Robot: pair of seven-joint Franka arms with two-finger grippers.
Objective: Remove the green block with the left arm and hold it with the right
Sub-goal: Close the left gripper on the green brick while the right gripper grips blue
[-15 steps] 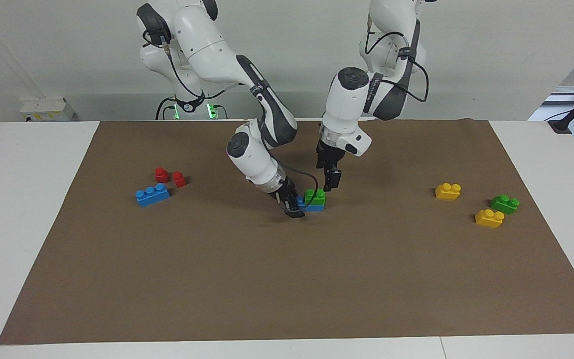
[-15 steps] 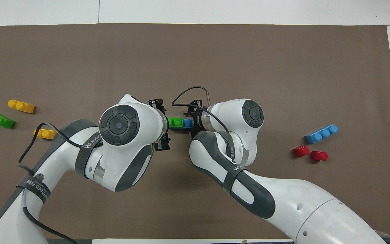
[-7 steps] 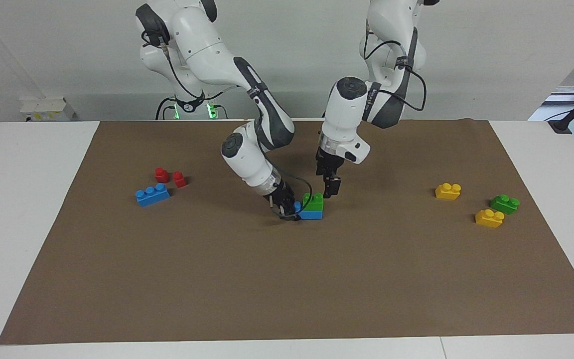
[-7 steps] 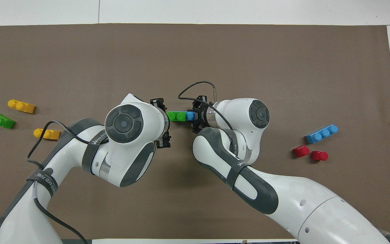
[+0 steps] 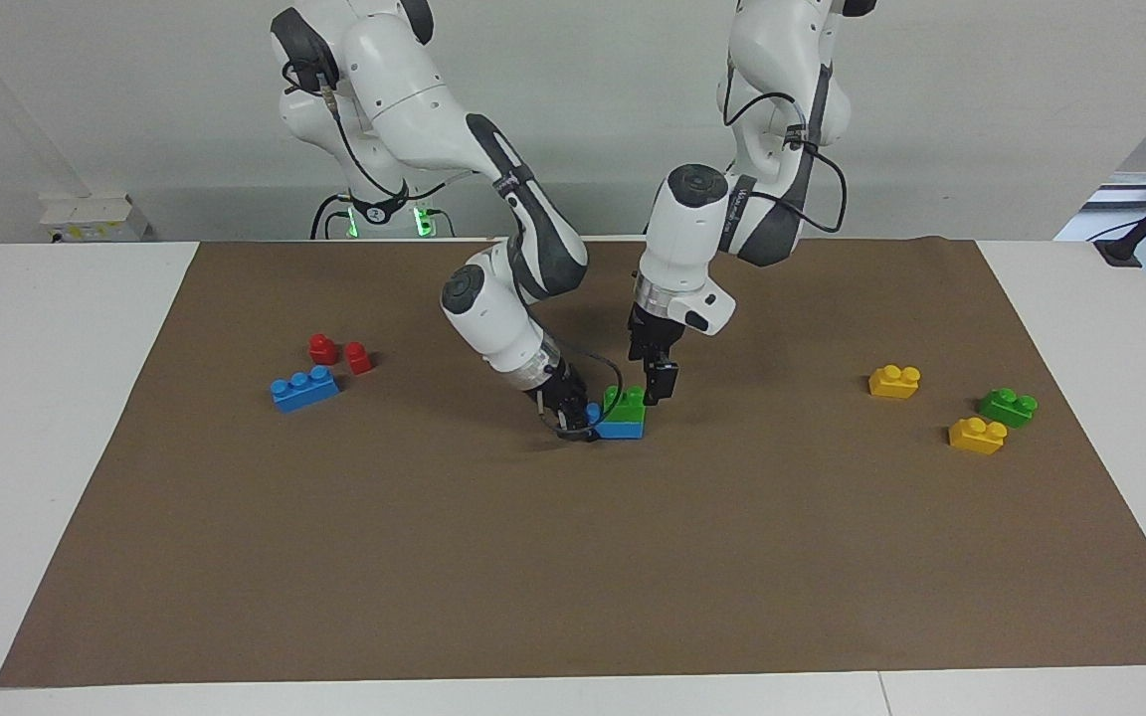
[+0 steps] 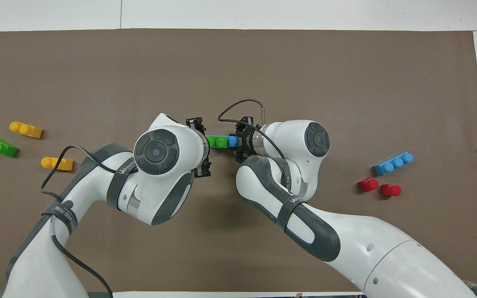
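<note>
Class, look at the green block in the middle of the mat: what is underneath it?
The green block sits on a blue block resting on the mat. The right gripper covers the blue block's end, clamped on it; its studs under the green are hidden.

Bare mat [image 5: 573, 557] around stacked blocks [image 5: 623, 415]

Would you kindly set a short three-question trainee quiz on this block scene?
1. True or false: the green block sits on a blue brick.
2. Which gripper is shut on the blue brick: A left gripper, B right gripper?
3. Fill in: the two yellow bricks lie toward the ___ arm's end of the table.

Key: 1 true; 2 B; 3 left.
</note>
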